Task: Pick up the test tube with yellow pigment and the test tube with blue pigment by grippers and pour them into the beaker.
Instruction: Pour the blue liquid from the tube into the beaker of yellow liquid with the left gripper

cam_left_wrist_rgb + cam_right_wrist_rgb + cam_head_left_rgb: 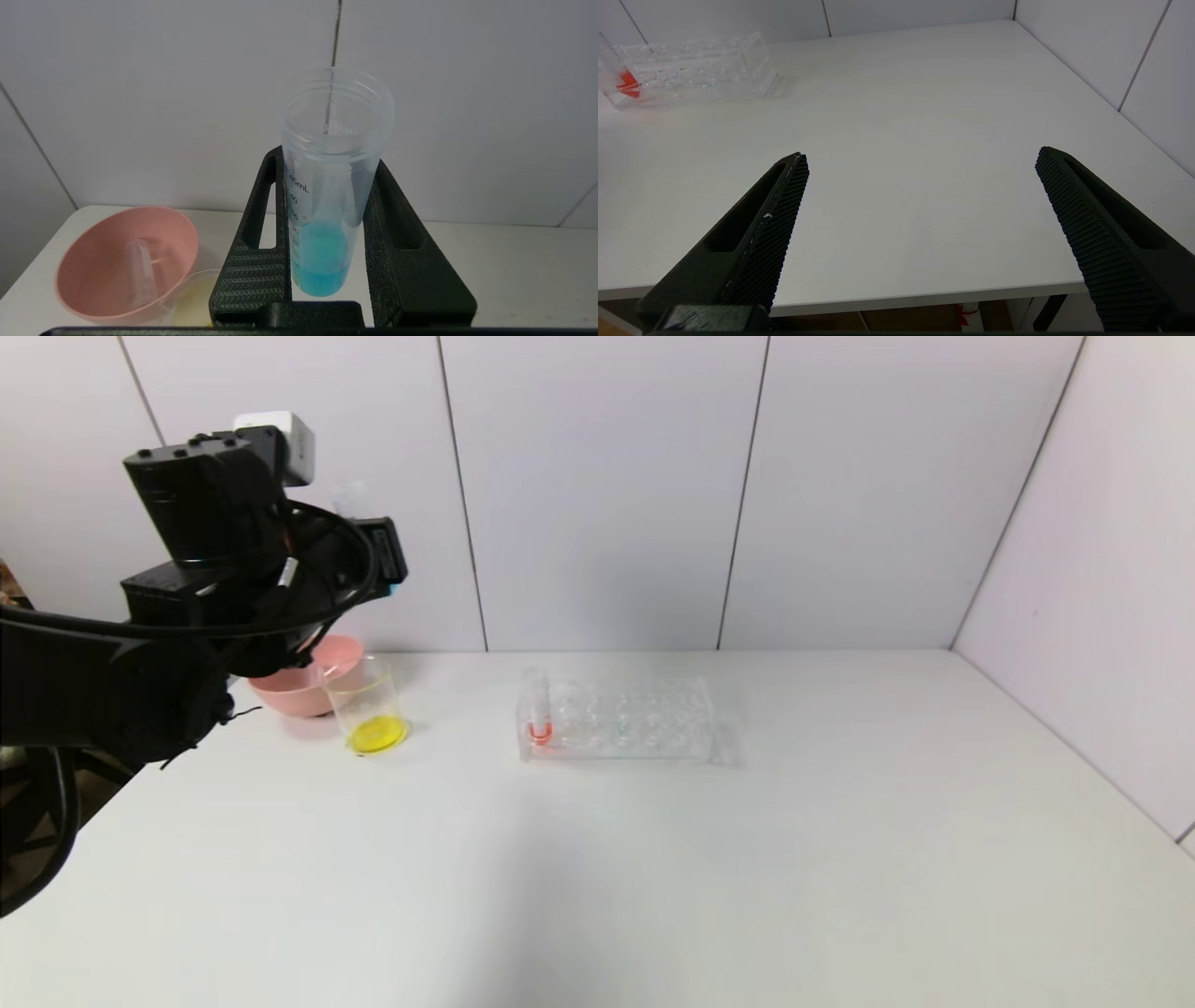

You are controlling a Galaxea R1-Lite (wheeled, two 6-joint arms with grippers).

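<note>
Left gripper (pixel 327 261), clamped on the upright blue tube (pixel 327 196), holds it high, to the right of the beaker (pixel 369 709), not yet over it; right gripper (pixel 920 224) idles, jaws apart.

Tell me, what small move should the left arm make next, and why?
Probably carry the blue test tube left towards the beaker. The left gripper holds it upright to the right of the pink bowl and beaker, still with blue liquid; the beaker holds only yellow.
</note>
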